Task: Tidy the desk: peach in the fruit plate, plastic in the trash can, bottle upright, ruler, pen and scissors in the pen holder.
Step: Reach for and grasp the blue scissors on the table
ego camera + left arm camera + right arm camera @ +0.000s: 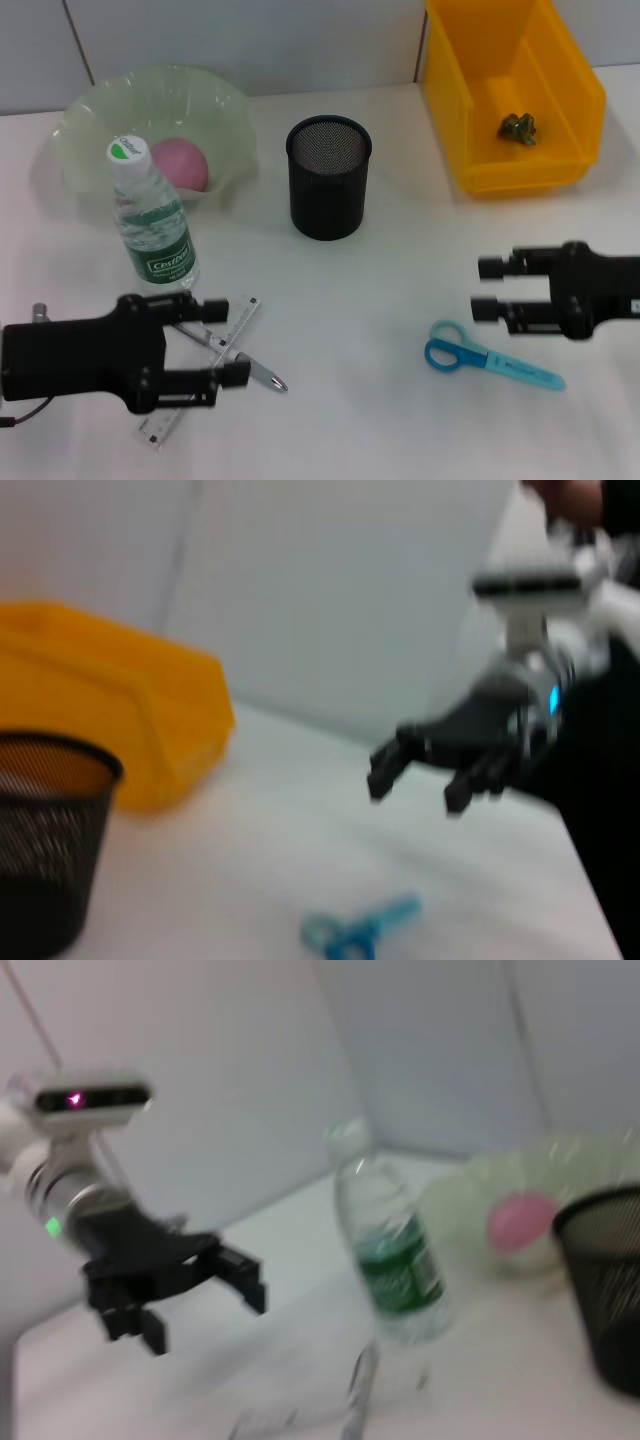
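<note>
On the white desk point(370, 320) the bottle point(152, 218) stands upright in front of the fruit plate point(100, 115), which holds the peach point(181, 165). The pen holder point(328, 178) stands mid-desk and looks empty. The trash can point(510, 90) holds a crumpled green piece of plastic point(521, 127). My left gripper point(232, 341) is open, well above the ruler point(244, 313) and the pen point(256, 369), which lie crossed. My right gripper point(488, 289) is open, well above the desk near the scissors point(492, 361), apart from them. The scissors point(360, 932) and my right gripper point(415, 780) also show in the left wrist view.
The right wrist view shows the left gripper point(200, 1295), the bottle point(390, 1250), the peach point(520, 1222) and the pen holder point(605, 1280). The left wrist view shows the pen holder point(40, 830) and the trash can point(120, 710). A wall closes the desk's far edge.
</note>
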You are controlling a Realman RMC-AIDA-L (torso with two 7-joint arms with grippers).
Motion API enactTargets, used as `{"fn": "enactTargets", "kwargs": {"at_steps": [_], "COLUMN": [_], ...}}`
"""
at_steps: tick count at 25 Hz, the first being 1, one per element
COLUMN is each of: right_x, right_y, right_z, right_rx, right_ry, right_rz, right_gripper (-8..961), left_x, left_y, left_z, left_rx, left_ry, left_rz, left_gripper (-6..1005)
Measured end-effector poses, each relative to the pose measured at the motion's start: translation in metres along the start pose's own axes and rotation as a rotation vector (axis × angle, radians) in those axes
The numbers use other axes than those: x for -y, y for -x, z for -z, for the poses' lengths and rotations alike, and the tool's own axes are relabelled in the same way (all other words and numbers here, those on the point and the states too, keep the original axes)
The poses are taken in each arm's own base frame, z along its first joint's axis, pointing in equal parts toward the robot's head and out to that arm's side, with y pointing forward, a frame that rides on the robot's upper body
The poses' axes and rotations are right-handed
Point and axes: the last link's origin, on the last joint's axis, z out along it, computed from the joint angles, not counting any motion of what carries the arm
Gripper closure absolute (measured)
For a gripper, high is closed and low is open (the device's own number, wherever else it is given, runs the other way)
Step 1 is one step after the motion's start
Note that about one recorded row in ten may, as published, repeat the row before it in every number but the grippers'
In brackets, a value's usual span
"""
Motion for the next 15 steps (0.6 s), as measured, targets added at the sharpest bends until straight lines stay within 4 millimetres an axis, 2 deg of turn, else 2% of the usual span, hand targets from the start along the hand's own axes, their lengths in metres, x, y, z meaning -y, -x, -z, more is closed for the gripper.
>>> {"fn": "enactTargets", "kwargs": {"at_steps": [4,8,12,14,15], "right_x": [-0.005,-0.009,-0.011,-0.014,-0.014], "right_y": [0.009,0.03,0.051,0.067,0.067], "right_z": [0.007,0.011,0.007,-0.003,-0.003], "right_rx": [-0.121,-0.231,-0.407,-0.536,-0.536], "right_ry": [0.033,0.01,-0.046,-0.064,-0.064], "right_rz": [-0.029,-0.049,-0.07,-0.061,-0.061], "right_gripper": [328,328,328,328,328], "left_x": [0.004,0.005,0.006,0.006,0.007], "left_y": [-0.002,-0.007,-0.009,-0.01,-0.01], "left_z": [-0.007,-0.014,-0.016,-0.017,-0.017], "left_rx": [0.123,0.133,0.132,0.132,0.132], "left_ry": [0.021,0.041,0.045,0.047,0.046], "left_rz": [-0.028,-0.048,-0.058,-0.063,-0.065], "left_gripper": [202,203,203,203,203]}}
